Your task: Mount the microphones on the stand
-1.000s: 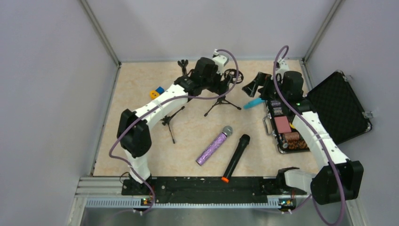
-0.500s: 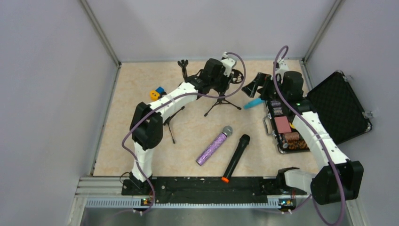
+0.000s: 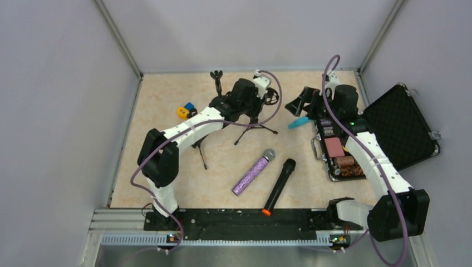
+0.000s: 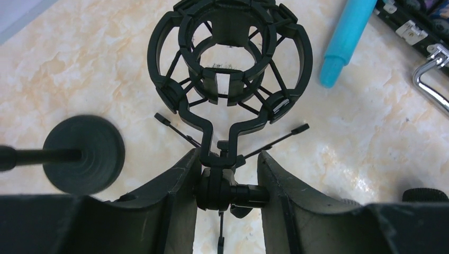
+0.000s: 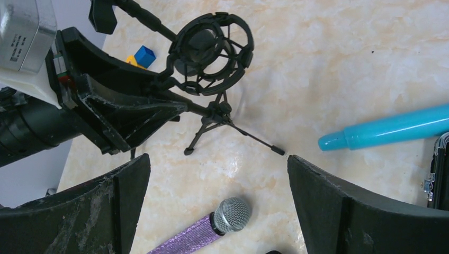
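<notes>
The left claw (image 4: 229, 159) pinches the stand (image 4: 207, 127) at its joint, the right claw (image 5: 214, 164) is wide open and empty; a sideways pull may topple the stand.

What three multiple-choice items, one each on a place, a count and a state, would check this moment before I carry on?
1. Where does the light blue plastic stick microphone lie?
A. Clipped upright in a stand
B. On the table beside the open black case
C. Under a cloth

2. How many microphones sit in a stand?
A. Two
B. One
C. None

3. What is the left tool doing?
A. Closed on the joint of the black tripod stand
B. Open above a microphone
C. Holding a blue cube

Answers:
1 B: it lies flat by the case.
2 C: the glittery purple microphone and the black microphone with the orange end also lie on the table, and the ring mount is empty.
3 A: its fingers press the joint under the ring mount from both sides.
</notes>
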Tool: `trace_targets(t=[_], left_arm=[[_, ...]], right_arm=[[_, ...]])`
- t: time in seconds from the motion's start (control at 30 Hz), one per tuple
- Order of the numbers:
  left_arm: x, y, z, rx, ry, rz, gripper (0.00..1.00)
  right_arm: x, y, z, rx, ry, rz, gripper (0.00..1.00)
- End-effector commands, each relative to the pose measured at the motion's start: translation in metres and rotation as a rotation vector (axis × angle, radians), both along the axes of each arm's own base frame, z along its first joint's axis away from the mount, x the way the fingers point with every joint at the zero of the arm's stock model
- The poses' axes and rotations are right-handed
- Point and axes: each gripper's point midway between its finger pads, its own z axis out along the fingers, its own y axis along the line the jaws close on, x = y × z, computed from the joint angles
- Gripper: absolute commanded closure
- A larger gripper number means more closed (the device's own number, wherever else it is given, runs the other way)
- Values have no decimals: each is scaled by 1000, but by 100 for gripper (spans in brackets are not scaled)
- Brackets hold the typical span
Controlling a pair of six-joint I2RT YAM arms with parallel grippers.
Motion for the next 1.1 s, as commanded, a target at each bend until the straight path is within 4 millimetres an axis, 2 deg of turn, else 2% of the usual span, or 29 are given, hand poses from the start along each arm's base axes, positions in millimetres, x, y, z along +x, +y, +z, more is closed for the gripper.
trace_targets(t=[0.0, 0.2, 0.23, 0.37, 0.43, 0.5, 0.7, 0.87, 0.93, 1.07], left_arm=[[-9, 26, 32, -6, -69, 78, 100], [-24, 43, 23, 12, -55, 99, 100], [-26, 45, 22, 13, -56, 102, 94], [-29, 49, 18, 14, -58, 107, 46], [-30, 48, 22, 9, -64, 106, 31], [-30, 48, 30, -6, -77, 104, 24], [-39, 53, 59, -92, -113, 123, 17], [-60, 62, 92, -197, -170, 103, 12], [-70, 65, 99, -225, -176, 87, 11], [-94, 71, 101, -260, -140, 47, 9]], right_arm=[[5, 2, 8, 23, -39, 9, 1], [6, 4, 6, 30, -36, 17, 1], [6, 4, 6, 31, -36, 17, 1], [6, 5, 5, 35, -35, 20, 1], [6, 5, 4, 37, -34, 22, 1], [6, 5, 4, 38, -34, 23, 1], [5, 5, 4, 37, -34, 25, 1], [5, 7, 1, 42, -30, 37, 1], [5, 8, 1, 47, -31, 42, 1], [4, 9, 1, 52, -30, 49, 1]])
